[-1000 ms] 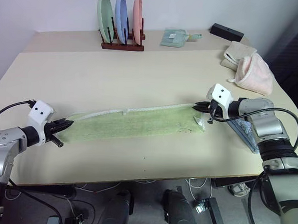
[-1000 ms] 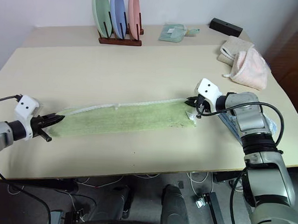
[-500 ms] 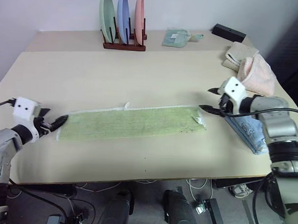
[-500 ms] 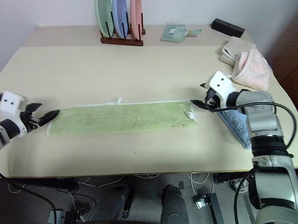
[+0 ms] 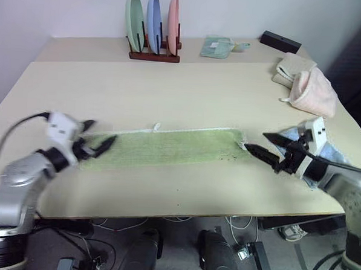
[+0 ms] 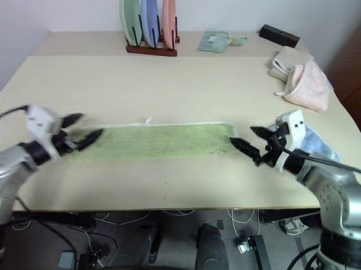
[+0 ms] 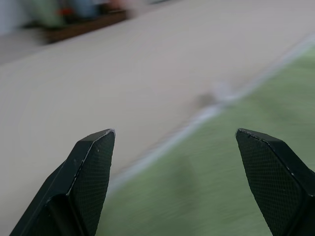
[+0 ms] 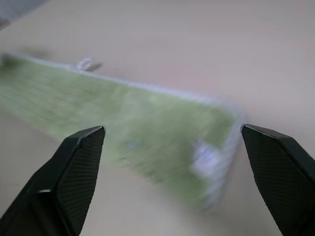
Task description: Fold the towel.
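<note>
Towel (image 5: 174,147) lies flat as a long folded strip across the near part of the desk (image 5: 189,87). Left end effector (image 5: 98,144) hangs over its left end, fingers spread, holding nothing — right end effector (image 5: 261,146) sits just off its right end, equally wide and empty.

Left end effector (image 5: 98,137) and right end effector (image 5: 260,145) both gape wide, empty.

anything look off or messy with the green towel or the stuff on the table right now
Nothing stands out. The towel lies flat in a long narrow strip on the table. A small loop sticks out from its far edge. Both grippers, left and right, are open at its ends.
</note>
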You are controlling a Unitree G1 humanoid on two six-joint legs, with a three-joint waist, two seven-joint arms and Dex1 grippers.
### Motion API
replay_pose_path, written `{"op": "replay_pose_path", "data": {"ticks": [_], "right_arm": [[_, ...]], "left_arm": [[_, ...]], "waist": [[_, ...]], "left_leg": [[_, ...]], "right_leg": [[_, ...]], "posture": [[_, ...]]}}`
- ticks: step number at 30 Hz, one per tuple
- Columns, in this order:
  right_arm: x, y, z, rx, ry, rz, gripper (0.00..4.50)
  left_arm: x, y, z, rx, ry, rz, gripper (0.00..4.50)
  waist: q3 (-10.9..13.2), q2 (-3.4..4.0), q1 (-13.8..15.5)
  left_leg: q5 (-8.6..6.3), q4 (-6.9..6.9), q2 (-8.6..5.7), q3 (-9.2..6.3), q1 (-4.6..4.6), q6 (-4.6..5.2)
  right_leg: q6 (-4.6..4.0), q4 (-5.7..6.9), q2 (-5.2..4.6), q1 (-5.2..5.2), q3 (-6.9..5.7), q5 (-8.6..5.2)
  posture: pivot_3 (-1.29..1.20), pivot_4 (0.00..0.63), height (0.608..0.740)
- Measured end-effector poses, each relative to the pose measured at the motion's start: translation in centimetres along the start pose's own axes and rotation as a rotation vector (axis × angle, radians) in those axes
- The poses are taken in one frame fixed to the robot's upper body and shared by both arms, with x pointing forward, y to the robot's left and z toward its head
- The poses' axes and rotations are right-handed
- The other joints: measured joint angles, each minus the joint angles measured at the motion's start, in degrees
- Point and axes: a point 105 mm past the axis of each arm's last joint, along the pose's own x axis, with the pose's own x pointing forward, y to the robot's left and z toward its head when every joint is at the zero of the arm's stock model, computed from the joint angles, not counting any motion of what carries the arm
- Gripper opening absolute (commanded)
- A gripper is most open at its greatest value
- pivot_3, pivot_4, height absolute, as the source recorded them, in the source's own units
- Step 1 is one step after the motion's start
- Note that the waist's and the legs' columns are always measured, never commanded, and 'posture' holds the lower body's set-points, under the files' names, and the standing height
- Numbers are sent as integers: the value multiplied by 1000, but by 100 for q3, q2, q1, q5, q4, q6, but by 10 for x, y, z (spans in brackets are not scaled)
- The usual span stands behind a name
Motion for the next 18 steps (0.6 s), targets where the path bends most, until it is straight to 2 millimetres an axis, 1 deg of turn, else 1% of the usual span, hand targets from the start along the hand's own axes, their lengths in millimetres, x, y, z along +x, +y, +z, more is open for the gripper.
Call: {"op": "replay_pose_path", "data": {"ticks": [2, 4, 5, 7, 12, 15, 18], "right_arm": [[-4, 3, -12, 80, 20, -31, 4494], [-8, 8, -20, 124, 40, -58, 4494], [-10, 9, -23, 152, 42, -79, 4494], [-11, 12, -30, 201, 50, -98, 4494], [-10, 17, -40, 327, 39, -136, 4494], [0, 21, -40, 394, 11, -146, 4494], [16, 18, -42, 494, -12, -186, 4494]], "left_arm": [[15, -22, 6, -3, -31, -92, 4024], [25, -40, 12, -6, -63, -162, 4024], [30, -48, 15, -14, -81, -188, 4024], [36, -61, 14, -30, -89, -233, 4024], [36, -74, 7, -35, -63, -304, 4024], [35, -77, 7, -30, -60, -325, 4024], [35, -78, 8, -27, -62, -333, 4024]], "waist": [[-1, 1, 16], [-2, 4, 15], [-2, 4, 20], [-4, 4, 4], [-4, 6, -9], [-5, 7, -16], [-5, 8, -26]], "left_leg": [[0, 1, 0, 1, 0, 0], [0, 1, 1, 4, 1, 0], [0, 0, 1, 4, 1, 1], [0, -1, 1, 6, 2, 1], [0, -2, 3, 5, 2, 2], [0, -2, 4, 4, 2, 2], [0, -2, 4, 2, 3, 2]], "right_leg": [[0, 1, 1, 0, 0, 0], [0, -1, 3, 0, 0, 0], [0, -1, 3, 0, 0, 0], [0, 0, 4, 0, 1, 0], [0, 0, 9, 0, 0, -1], [0, 0, 10, 0, 0, -1], [0, 0, 11, 0, 0, -1]], "posture": [[0, 150, 740], [0, 150, 740], [0, 150, 740], [0, 150, 740], [0, 150, 740], [0, 150, 740], [0, 150, 740]]}}
